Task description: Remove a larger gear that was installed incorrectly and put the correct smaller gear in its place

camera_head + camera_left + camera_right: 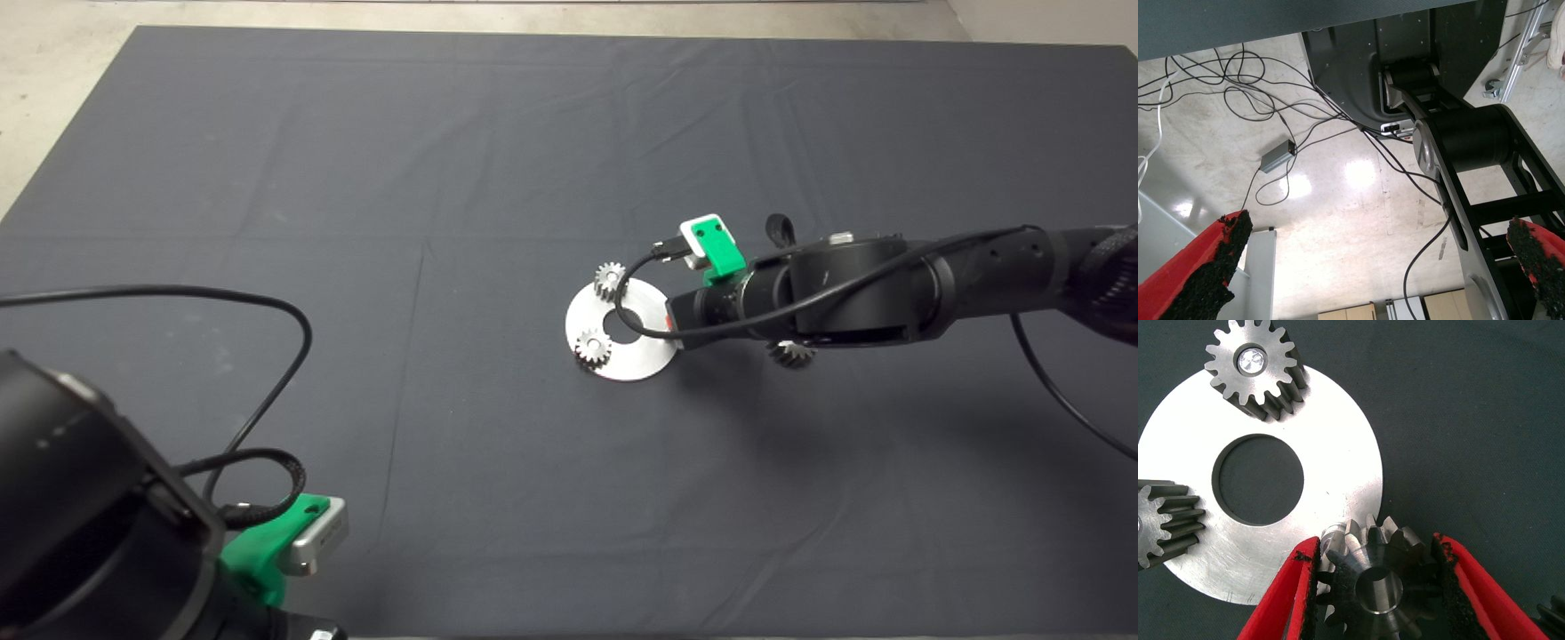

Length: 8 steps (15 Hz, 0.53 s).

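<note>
Nearest the robot, at the lower left edge of the head view, the left hand [1378, 227] waits off the work, its two red fingers [1201, 273] spread wide apart. Its wrist camera looks past the bench at a pale floor [1338, 200] strewn with black cables [1258, 93].

Farther out on the dark mat [444, 178], the right arm reaches in from the right side, and the right hand [1375, 550] is clamped on the smaller gear [1378, 587], one black pad pressed against each side of its teeth. That gear sits at the rim of a flat steel disc [636, 356] with a round centre hole, overlapping the disc's edge, just beside a short shiny pin [1332, 534] that stands there.

The larger gear [791, 355] lies on the mat off the disc, partly hidden under the right arm.

Two more small gears rest on the disc: one [593, 348] on its near left edge, the other [609, 280] on its far rim.
</note>
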{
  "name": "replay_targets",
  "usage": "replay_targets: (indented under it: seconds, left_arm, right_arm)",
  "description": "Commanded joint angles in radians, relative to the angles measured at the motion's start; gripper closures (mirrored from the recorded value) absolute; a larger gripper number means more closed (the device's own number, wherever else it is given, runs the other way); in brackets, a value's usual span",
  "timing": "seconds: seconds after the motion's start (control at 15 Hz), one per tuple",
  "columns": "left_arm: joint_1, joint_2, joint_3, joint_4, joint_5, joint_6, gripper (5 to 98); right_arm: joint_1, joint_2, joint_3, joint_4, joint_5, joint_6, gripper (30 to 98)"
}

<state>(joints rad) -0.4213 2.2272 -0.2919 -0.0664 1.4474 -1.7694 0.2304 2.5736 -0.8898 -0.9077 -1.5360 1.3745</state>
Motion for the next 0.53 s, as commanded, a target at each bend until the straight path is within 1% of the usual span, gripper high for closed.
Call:
replay_targets:
  seconds: [0.0, 0.2, 0.27, 0.47]
  left_arm:
    - [-0.01, -0.002, 0.016, -0.016, 0.002, -0.009, 5.4]
    - [-0.01, -0.001, 0.016, -0.016, 0.002, -0.009, 5.4]
    - [-0.01, -0.001, 0.016, -0.016, 0.002, -0.009, 5.4]
    - [-0.01, -0.001, 0.016, -0.016, 0.002, -0.009, 5.4]
  right_arm:
    - [0.044, 0.001, 0.005, 0.012, 0.002, 0.009, 88.0]
    - [0.047, 0.006, 0.003, 0.032, 0.008, 0.011, 88.1]
    - [0.047, 0.006, -0.001, 0.043, 0.008, 0.019, 88.1]
    - [0.047, 0.021, -0.009, 0.077, 0.022, 0.02, 88.2]
